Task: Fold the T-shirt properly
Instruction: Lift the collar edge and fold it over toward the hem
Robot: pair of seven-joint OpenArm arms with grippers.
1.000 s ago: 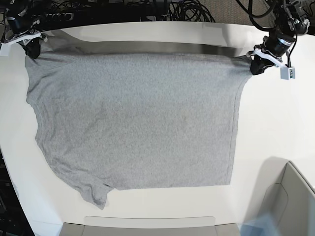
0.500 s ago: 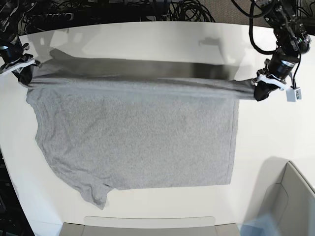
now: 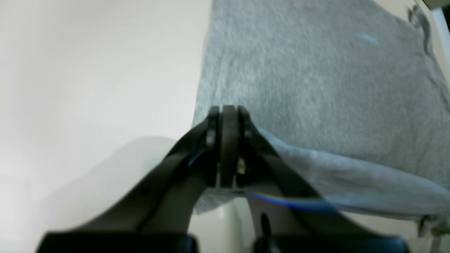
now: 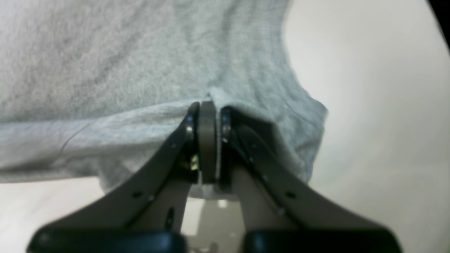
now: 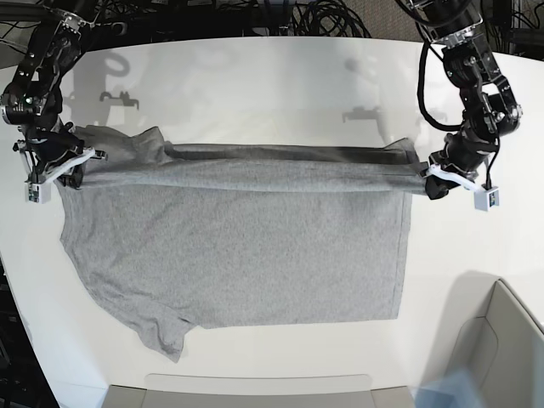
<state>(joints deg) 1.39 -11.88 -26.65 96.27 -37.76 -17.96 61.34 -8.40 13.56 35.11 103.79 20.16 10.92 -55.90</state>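
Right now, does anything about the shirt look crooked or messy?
Yes. The T-shirt's near sleeve juts out crumpled at the front corner, and its side edge there runs slanted. The lifted far edge, held between the left gripper and right gripper, looks fairly level.

Both tools are now much nearer the camera than 1 s ago, dragging the T-shirt's (image 5: 238,246) far edge w/ them. Left tool (image 5: 435,189) is down from the far corner to approx mid-tabletop (image 5: 272,76); right tool (image 5: 70,174) likewise. The lifted edge now overlaps the shirt body as a taut band, and more bare tabletop shows behind it.
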